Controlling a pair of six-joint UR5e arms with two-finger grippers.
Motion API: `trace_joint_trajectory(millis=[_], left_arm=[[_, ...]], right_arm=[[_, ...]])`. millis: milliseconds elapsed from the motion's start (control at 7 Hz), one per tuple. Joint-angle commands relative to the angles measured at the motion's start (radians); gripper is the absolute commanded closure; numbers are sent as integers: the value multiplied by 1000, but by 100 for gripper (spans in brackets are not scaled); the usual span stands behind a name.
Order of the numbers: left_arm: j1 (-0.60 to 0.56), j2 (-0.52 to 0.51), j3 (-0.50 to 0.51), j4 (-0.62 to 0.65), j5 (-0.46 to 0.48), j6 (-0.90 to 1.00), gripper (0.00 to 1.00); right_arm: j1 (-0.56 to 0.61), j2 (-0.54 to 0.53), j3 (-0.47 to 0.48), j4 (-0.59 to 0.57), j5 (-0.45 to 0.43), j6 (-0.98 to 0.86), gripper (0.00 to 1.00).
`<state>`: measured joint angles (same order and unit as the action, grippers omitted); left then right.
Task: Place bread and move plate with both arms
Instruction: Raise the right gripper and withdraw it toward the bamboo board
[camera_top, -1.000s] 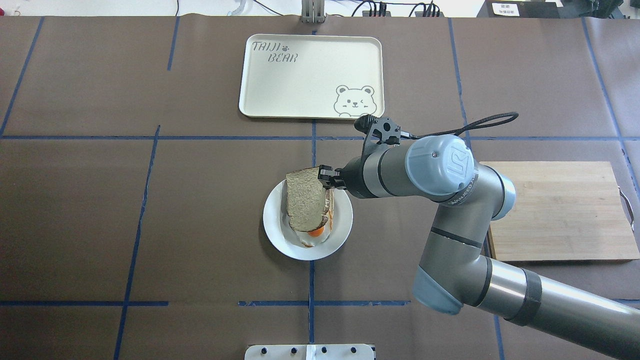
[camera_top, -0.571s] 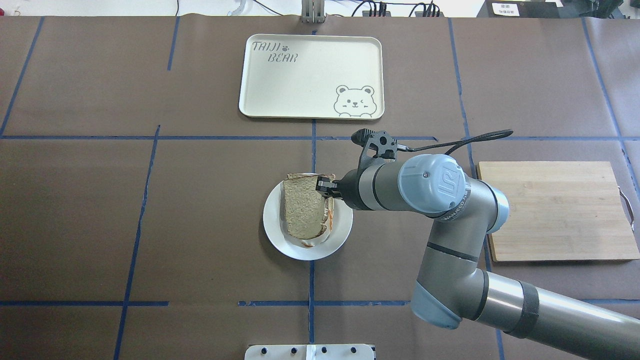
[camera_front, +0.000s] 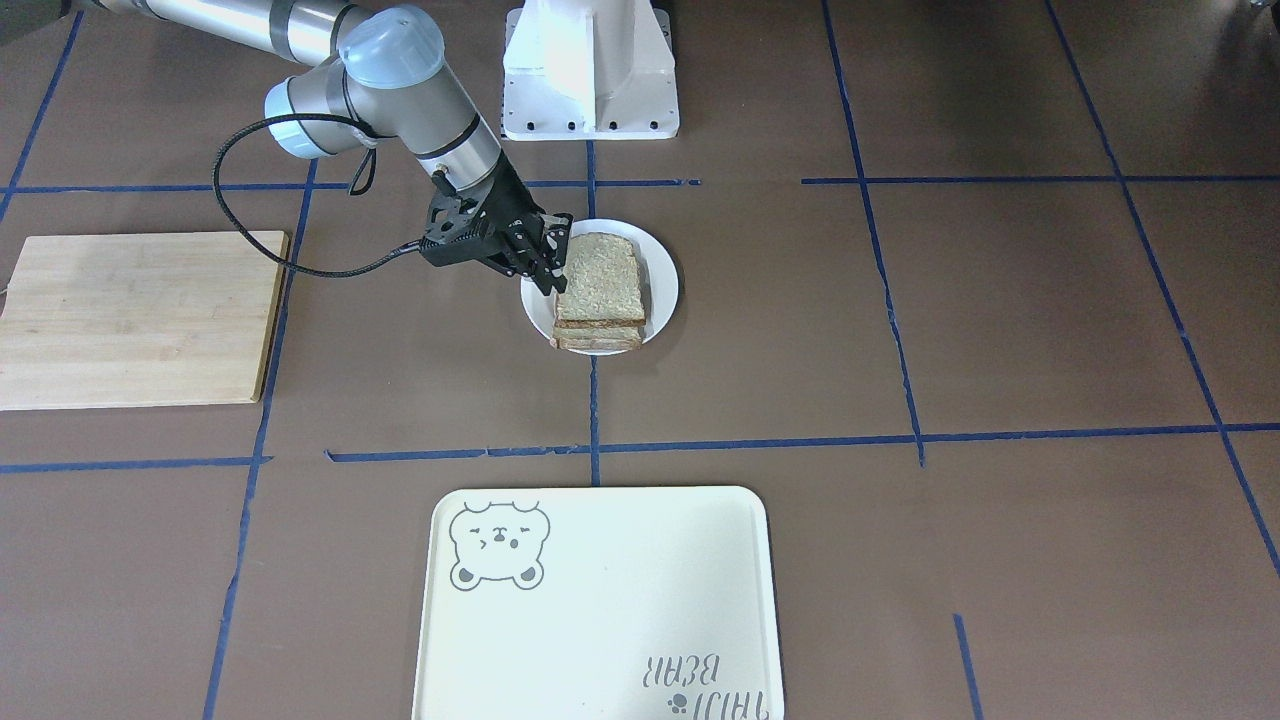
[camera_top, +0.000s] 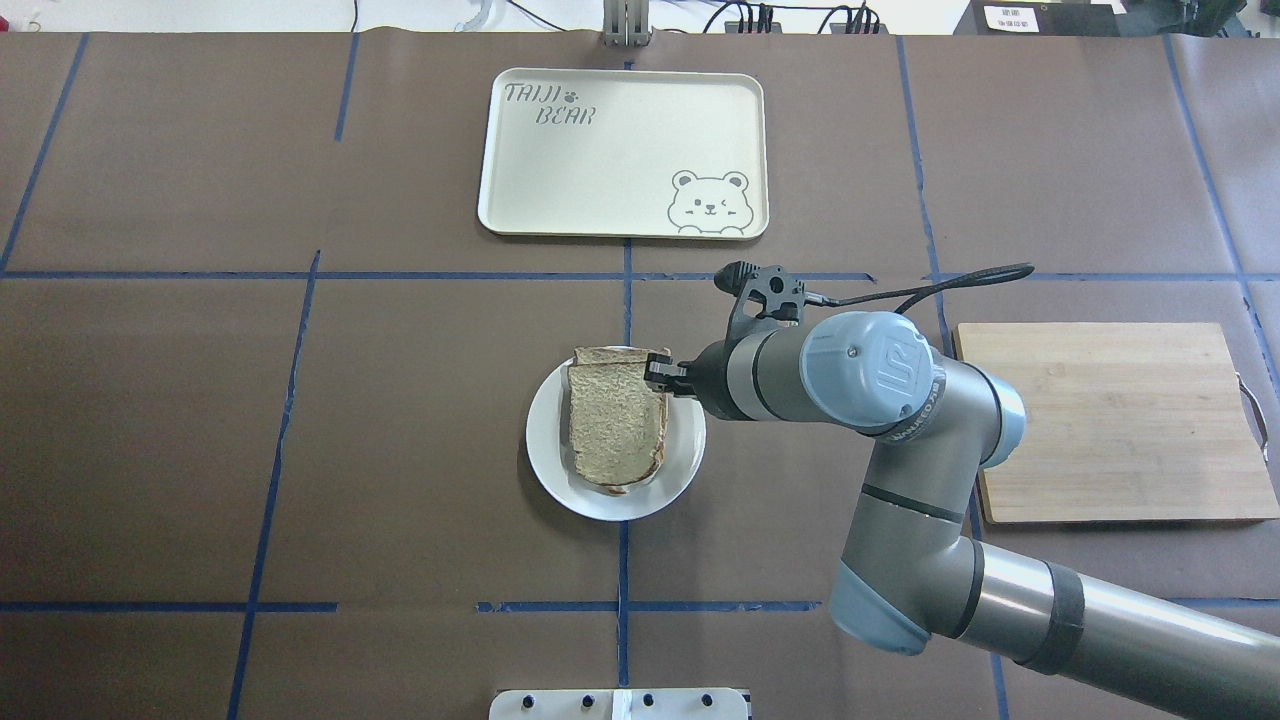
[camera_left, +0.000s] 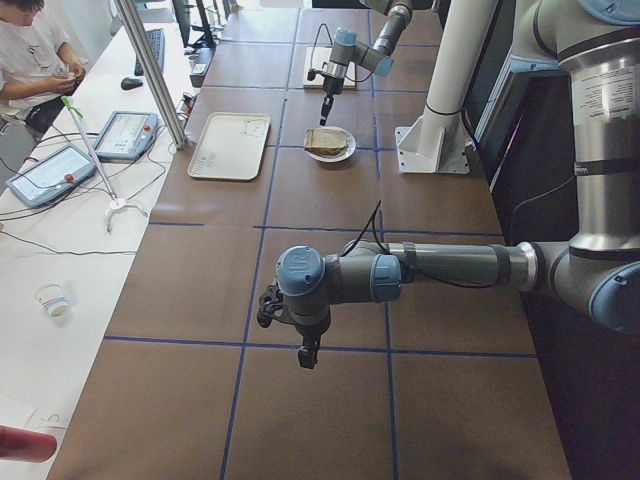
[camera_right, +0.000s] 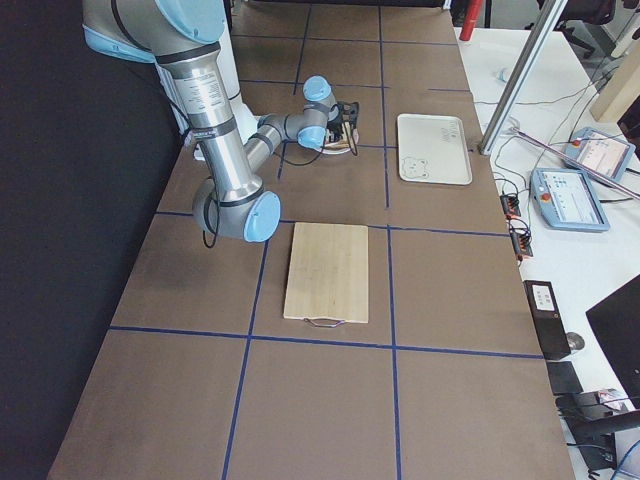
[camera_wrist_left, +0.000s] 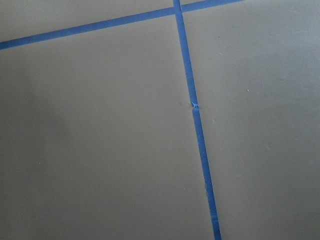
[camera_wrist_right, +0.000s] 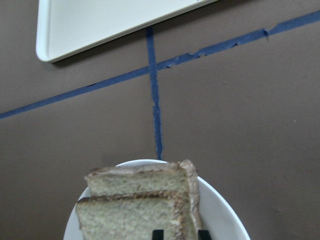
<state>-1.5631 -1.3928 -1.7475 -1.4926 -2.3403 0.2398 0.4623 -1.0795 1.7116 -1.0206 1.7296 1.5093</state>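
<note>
The bread (camera_top: 612, 425) lies flat on top of another slice on the small white plate (camera_top: 600, 503) at the table's middle. It also shows in the front view (camera_front: 598, 275) and the right wrist view (camera_wrist_right: 130, 215). My right gripper (camera_top: 655, 372) is at the bread's far right corner, just above the plate's rim (camera_front: 665, 290). Its fingertips (camera_wrist_right: 157, 234) are just starting to open at the slice's edge. My left gripper (camera_left: 308, 358) hangs over bare table far to the left. I cannot tell whether it is open or shut.
A cream tray with a bear drawing (camera_top: 620, 150) lies beyond the plate. A wooden cutting board (camera_top: 1110, 420) lies to the right, behind my right arm's elbow. The white pedestal base (camera_front: 590, 70) stands at the near edge.
The right gripper lowered the tilted bread flat onto the stack, covering the egg. It has just begun to open.
</note>
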Motion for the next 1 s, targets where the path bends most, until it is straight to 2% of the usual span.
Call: trace_joint_trajectory(millis=[0,143,286,429,714,857], left_arm=[[0,0,-1,0,-1,-1,0],[0,-2,-4,-5,3,-2,0],[0,-9,2,-61,3,-7,0],[0,-21,3,-149,3,-7,0],[0,-37,5,-309,3,-10,0],[0,-43,3,-320,1,-34,0]], right_arm=[[106,6,6,-161,148,-68,0],[202,-5,11,-246,277,-196,0],[293,-7,13,-351,356,-321,0],[376,-10,17,-466,384,-480,0],[563,-153,154,-689,476,-935,0],[657,-272,228,-761,482,-1168,0]])
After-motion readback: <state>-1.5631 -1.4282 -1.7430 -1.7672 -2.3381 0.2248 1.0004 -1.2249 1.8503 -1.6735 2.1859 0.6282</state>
